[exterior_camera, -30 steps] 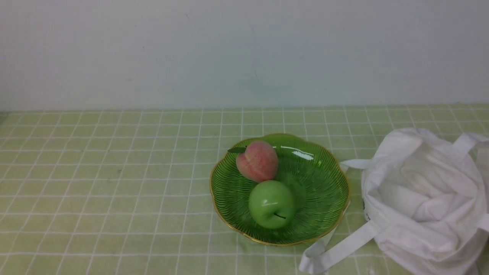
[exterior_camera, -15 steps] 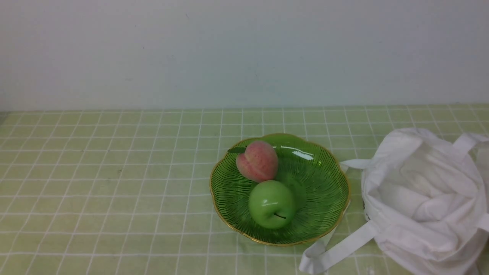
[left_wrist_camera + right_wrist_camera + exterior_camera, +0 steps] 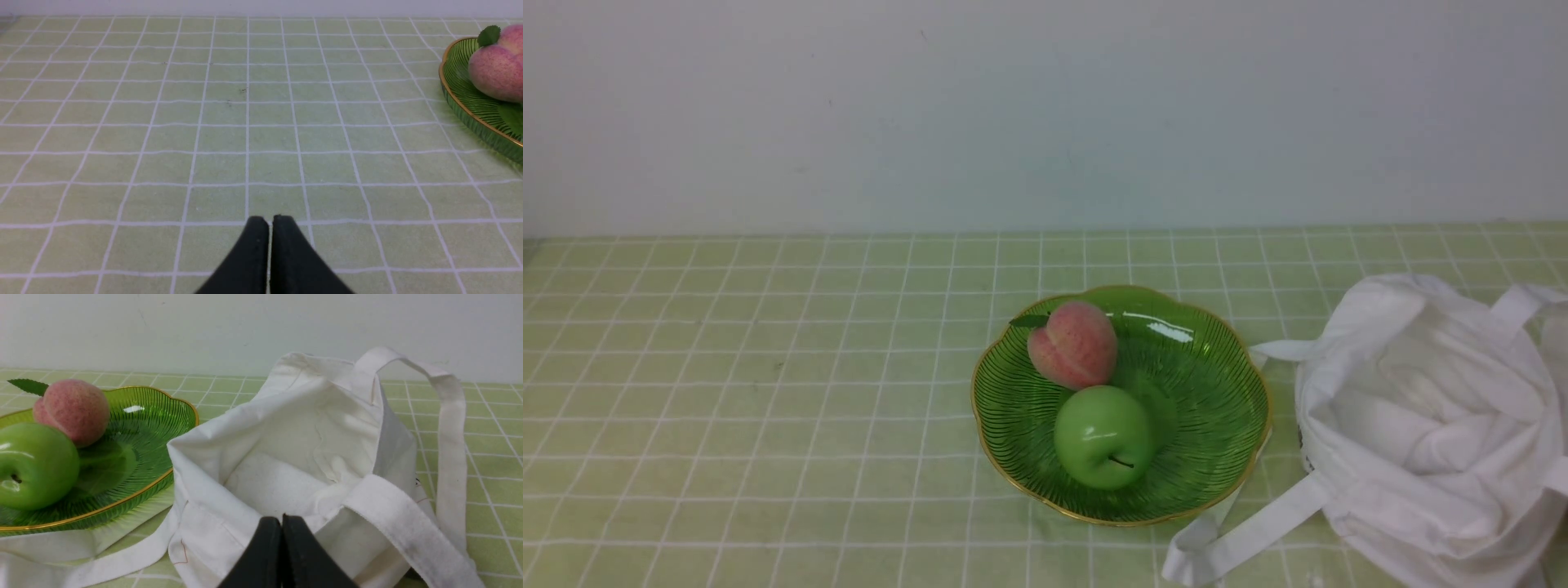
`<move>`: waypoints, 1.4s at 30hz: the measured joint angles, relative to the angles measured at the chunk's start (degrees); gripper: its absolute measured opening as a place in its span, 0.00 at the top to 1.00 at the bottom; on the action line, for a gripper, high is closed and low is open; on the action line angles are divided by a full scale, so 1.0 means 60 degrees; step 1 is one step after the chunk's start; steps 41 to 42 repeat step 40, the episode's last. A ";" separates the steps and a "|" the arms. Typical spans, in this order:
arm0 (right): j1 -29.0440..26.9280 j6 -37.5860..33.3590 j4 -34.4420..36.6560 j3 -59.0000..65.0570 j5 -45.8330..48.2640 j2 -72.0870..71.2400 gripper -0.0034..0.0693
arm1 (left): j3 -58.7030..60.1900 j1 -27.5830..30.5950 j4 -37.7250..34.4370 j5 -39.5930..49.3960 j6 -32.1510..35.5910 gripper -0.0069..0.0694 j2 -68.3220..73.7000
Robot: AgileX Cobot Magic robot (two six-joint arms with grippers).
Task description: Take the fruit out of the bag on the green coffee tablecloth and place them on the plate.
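The pink-red peach (image 3: 1072,344) with its green leaf lies on the green glass plate (image 3: 1209,392), next to a glossy green apple (image 3: 1103,437). The white cloth bag (image 3: 1429,433) sits open to the right of the plate on the green checked tablecloth (image 3: 752,392); its inside looks empty. My left gripper (image 3: 269,222) is shut and empty above bare cloth, left of the plate (image 3: 466,102) and peach (image 3: 494,69). My right gripper (image 3: 281,522) is shut and empty at the near rim of the bag (image 3: 310,449). Neither arm shows in the front view.
The bag's long strap handles (image 3: 1241,535) trail on the cloth beside and under the plate's near right edge. A pale wall (image 3: 1045,114) stands behind the table. In the right wrist view the plate (image 3: 179,412), peach (image 3: 73,412) and apple (image 3: 34,465) sit beside the bag.
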 joint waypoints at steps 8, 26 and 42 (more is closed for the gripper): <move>0.0000 0.0000 0.0000 0.0000 0.0000 0.0000 0.97 | 0.0000 0.0000 0.0000 0.0000 0.0000 0.92 0.0000; 0.0000 0.0136 0.0000 0.0000 0.0000 0.0000 0.97 | 0.0000 0.0000 0.0000 0.0000 0.0000 0.92 0.0000; 0.0000 0.0144 0.0000 0.0000 0.0000 0.0000 0.97 | 0.0000 0.0000 0.0000 0.0000 0.0000 0.92 0.0000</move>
